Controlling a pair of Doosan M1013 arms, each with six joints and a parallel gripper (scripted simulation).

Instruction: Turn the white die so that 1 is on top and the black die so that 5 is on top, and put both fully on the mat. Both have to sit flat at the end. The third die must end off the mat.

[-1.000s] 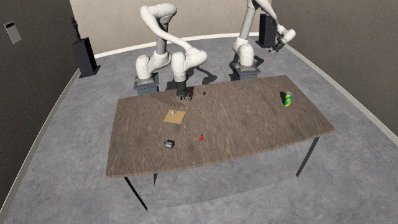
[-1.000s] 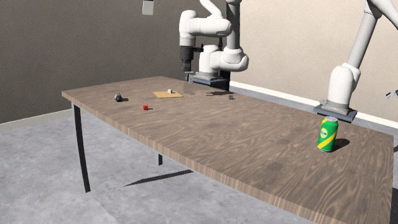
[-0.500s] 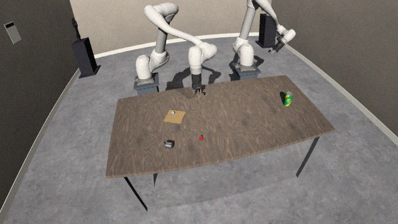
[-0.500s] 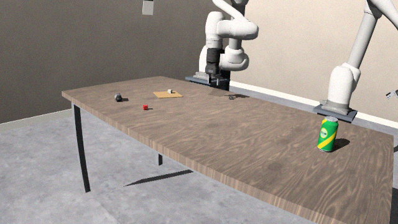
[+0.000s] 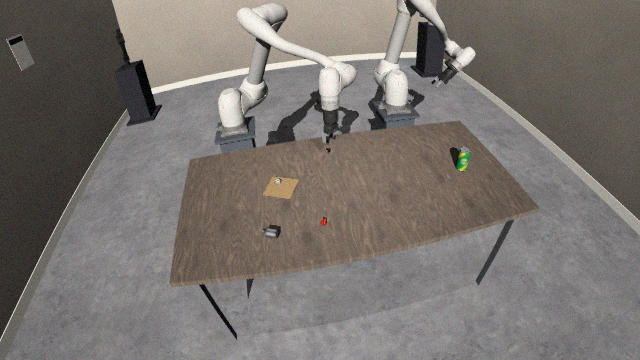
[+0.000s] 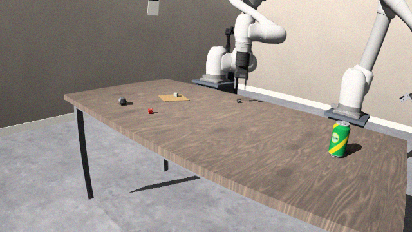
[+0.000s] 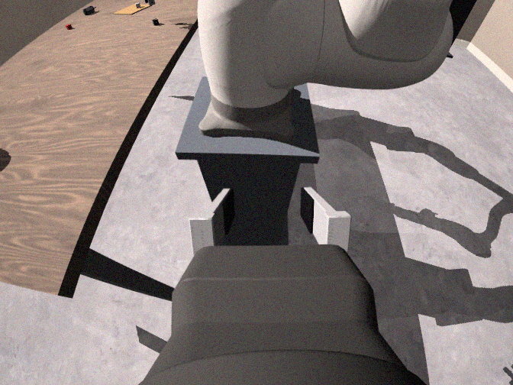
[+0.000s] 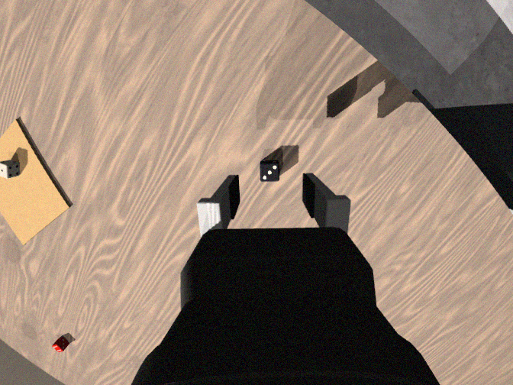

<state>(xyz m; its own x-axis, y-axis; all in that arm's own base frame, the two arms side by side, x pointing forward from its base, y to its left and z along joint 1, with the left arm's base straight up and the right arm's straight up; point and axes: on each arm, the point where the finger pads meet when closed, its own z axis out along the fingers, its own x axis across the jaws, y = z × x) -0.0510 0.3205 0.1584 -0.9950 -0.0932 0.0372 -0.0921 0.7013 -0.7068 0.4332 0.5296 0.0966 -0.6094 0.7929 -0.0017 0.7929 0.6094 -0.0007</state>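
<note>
The white die sits flat on the tan mat; one pip shows on its upper face. The black die lies flat on the table off the mat, with 3 on top. The red die is off the mat. My right gripper is open and empty, pointing down above the table near the black die. My left gripper is open and empty, away from the table.
A green and yellow can stands at the far end of the table from the mat. A small dark grey object lies beyond the mat, away from the arm bases. The black die is near the table's base-side edge.
</note>
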